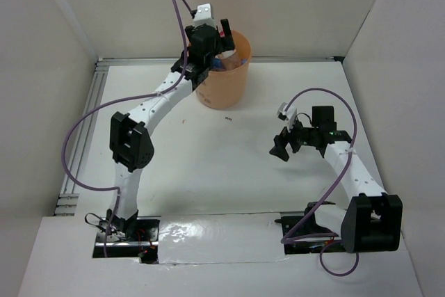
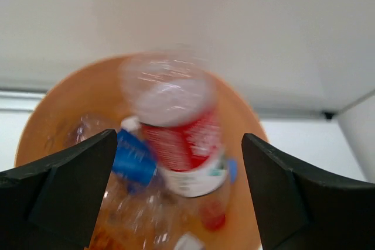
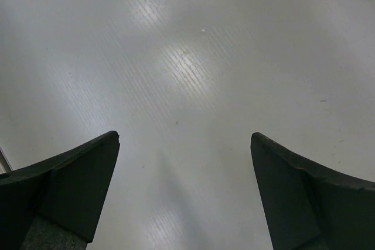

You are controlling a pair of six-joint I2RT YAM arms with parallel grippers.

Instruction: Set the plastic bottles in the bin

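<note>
White table (image 1: 208, 172); blurred red-label bottle (image 2: 183, 144) in orange bin (image 1: 222, 90); left, right jaws wide, empty.

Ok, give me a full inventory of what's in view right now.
bin: one, translucent orange, far side of the table, under the left gripper
red-label bottle: one, clear, blurred, in the bin's mouth above the others, touching neither finger
blue-label bottle: one, clear, in the bin
other bottles: clear, low in the bin, count unclear
table: one, white, no bottles on it
left gripper: black, open, above the bin
right gripper: black, open, empty, over bare table on the right
</note>
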